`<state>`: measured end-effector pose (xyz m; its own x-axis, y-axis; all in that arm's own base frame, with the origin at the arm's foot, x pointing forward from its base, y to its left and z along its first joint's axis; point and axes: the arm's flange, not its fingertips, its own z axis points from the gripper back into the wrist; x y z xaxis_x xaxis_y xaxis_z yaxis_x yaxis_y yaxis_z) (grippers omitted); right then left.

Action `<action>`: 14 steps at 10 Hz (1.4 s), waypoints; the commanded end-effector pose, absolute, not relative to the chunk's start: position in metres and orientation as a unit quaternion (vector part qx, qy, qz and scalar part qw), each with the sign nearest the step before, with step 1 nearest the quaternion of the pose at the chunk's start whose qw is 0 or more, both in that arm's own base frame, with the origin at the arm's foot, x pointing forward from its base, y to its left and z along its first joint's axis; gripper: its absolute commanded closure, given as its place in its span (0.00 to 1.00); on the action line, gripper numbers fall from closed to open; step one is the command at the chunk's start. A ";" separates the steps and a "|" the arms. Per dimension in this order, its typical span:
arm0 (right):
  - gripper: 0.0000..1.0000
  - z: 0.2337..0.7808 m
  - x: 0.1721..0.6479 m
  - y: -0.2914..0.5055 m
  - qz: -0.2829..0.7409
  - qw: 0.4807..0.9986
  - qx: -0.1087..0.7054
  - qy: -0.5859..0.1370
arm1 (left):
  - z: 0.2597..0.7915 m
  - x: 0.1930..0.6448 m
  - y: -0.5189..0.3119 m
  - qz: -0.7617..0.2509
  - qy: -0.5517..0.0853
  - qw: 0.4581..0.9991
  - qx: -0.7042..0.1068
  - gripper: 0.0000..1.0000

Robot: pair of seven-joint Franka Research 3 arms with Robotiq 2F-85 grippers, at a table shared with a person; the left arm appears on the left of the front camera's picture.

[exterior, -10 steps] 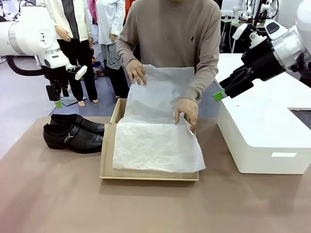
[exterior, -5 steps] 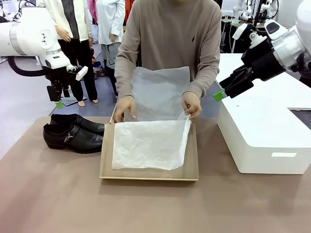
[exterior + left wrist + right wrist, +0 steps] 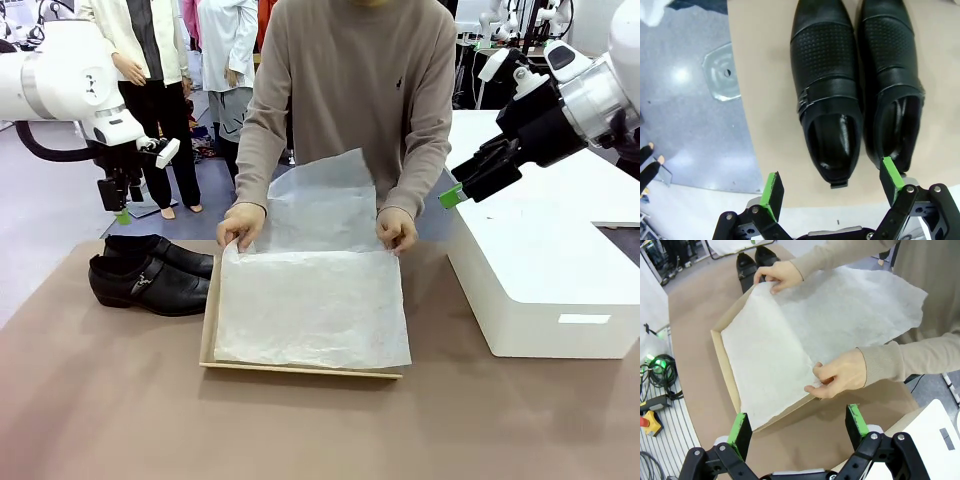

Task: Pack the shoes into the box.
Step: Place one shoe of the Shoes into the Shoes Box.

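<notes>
Since the earlier frame the tissue paper (image 3: 315,305) has been drawn across the cardboard box (image 3: 208,330). It now covers the whole floor, where half a second ago the side nearer the white box (image 3: 540,270) was bare. Both of the person's hands have moved to the far corners of the cardboard box.

Item count:
- Shoes (image 3: 150,275): two, black, with a side strap.
- Cardboard box: one, shallow, lying open on the table (image 3: 100,400).
- Tissue paper: one sheet, its far part rising against the person's body.
- White box: one, just beside the cardboard box.
- Hands: two. The hand nearer the shoes (image 3: 243,222) and the hand nearer the white box (image 3: 397,228) each pinch an edge of the paper.

Position relative to the claws:
- The left gripper (image 3: 122,210) hangs above the far left edge of the table, over the shoes and clear of them. Its jaws are spread wide and hold nothing. In the left wrist view this gripper (image 3: 831,185) points down at the shoes (image 3: 827,100), which lie side by side, heels toward the fingers, toes away.
- The shoes rest on the table just beside the left wall of the cardboard box, outside it.
- The right gripper (image 3: 452,195) is raised over the white box, well apart from the shoes. Its jaws are spread and empty. In the right wrist view this gripper (image 3: 797,427) looks across the cardboard box (image 3: 729,382) and the tissue paper (image 3: 790,340) toward the shoes (image 3: 752,262) at the far end.
</notes>
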<state>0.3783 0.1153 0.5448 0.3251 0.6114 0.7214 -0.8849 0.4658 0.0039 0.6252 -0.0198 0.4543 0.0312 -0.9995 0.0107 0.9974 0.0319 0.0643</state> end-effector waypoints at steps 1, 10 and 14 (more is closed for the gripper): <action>0.00 0.544 0.381 0.115 0.477 0.781 0.213 -0.342 | 0.449 0.644 -0.013 -0.689 -0.034 0.724 0.019 0.00; 0.00 0.544 0.381 0.115 0.477 0.781 0.213 -0.342 | 0.411 0.688 -0.010 -0.698 -0.016 0.716 0.010 0.00; 0.00 0.544 0.381 0.115 0.477 0.781 0.213 -0.342 | 0.401 0.690 -0.009 -0.698 0.009 0.716 -0.016 0.00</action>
